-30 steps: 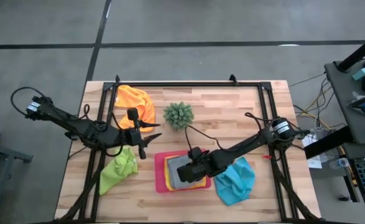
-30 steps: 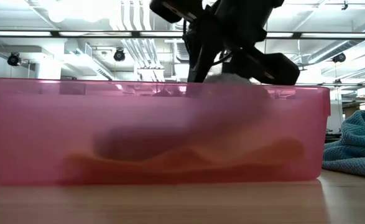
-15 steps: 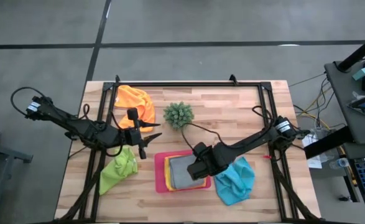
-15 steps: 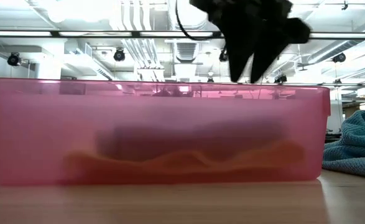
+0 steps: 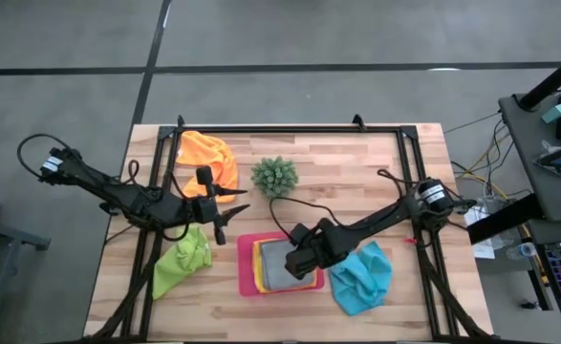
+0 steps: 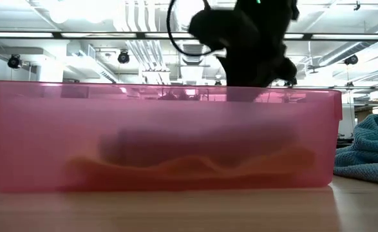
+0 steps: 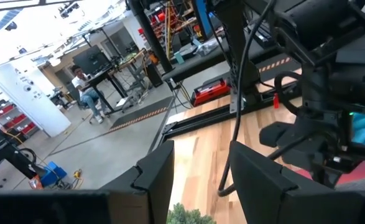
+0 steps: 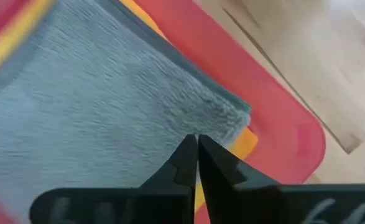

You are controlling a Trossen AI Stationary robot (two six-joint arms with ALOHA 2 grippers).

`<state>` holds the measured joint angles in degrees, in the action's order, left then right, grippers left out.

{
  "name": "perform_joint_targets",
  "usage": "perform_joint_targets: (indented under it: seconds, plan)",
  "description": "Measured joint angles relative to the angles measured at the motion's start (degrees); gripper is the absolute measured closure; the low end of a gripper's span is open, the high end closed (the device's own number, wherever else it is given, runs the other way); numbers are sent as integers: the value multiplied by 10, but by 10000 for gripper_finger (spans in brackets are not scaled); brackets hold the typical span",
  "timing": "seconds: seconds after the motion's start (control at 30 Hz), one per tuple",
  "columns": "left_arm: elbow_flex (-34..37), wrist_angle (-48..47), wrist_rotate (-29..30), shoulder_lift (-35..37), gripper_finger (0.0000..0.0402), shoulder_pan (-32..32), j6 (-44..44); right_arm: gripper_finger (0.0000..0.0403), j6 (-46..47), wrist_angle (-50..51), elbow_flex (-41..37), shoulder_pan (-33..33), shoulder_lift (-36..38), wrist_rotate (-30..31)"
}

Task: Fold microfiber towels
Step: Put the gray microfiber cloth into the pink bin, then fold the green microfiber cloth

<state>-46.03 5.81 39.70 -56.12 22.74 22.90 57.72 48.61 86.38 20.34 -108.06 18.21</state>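
Landmark: the pink tray (image 5: 246,277), near the front middle of the wooden table (image 5: 356,177).
Low view: the tray's front wall (image 6: 40,135) fills most of it, so what lies inside shows only as blurred shapes.
Grey towel: (image 5: 278,264) folded flat in the tray, on top of the yellow towel (image 5: 258,271), whose edge shows around it.
Right gripper: (image 5: 293,266) over the tray's right half, above the grey towel, fingers (image 8: 188,163) pressed together and holding nothing.
Blue towel: (image 5: 361,278) crumpled on the table just right of the tray.
Green towel: (image 5: 181,263) crumpled left of the tray, apart from it.
Left gripper: (image 5: 230,211) behind the tray's left corner, off the table, fingers (image 7: 154,171) apart with nothing between them.
Plant: (image 5: 274,176) behind the tray, standing clear of both arms.
Orange towel: (image 5: 209,158) farthest from the tray, bunched at the back left, partly under the left arm.
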Motion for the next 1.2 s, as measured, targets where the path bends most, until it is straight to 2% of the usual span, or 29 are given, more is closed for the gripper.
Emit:
perform_joint_targets:
  seconds: [0.23, 0.33, 0.47, 0.57, 0.73, 0.83, 0.93, 1.03, 1.13, 1.2]
  plan:
    - [1, 8, 0, -1, 262, 0, 0, 394, -21, -1, -16, 0, -1, 9]
    - [1, 16, 0, -1, 262, 0, 0, 394, -58, 1, -16, 0, 3, 23]
    - [1, 17, 0, -1, 262, 0, 1, 394, -141, 13, -13, 5, 35, 58]
    - [3, 18, 0, -1, 262, -1, 1, 394, -216, 16, -25, 5, 70, 60]
    - [8, 8, 0, -1, 262, -2, -37, 394, -323, -19, -80, 1, 133, 59]
    - [8, 9, 0, -1, 262, -2, -72, 394, -404, -77, -133, 1, 182, 60]
    - [4, -7, 1, -2, 265, -3, -133, 394, -484, -159, -191, -5, 233, 58]
    - [-21, -92, -1, -7, 273, -9, -234, 394, -561, -259, -249, -18, 291, 58]
    - [-56, -250, -14, -9, 284, -16, -426, 394, -629, -346, -297, -34, 346, 56]
    - [-79, -363, -62, -9, 292, -23, -564, 394, -666, -387, -318, -44, 378, 48]
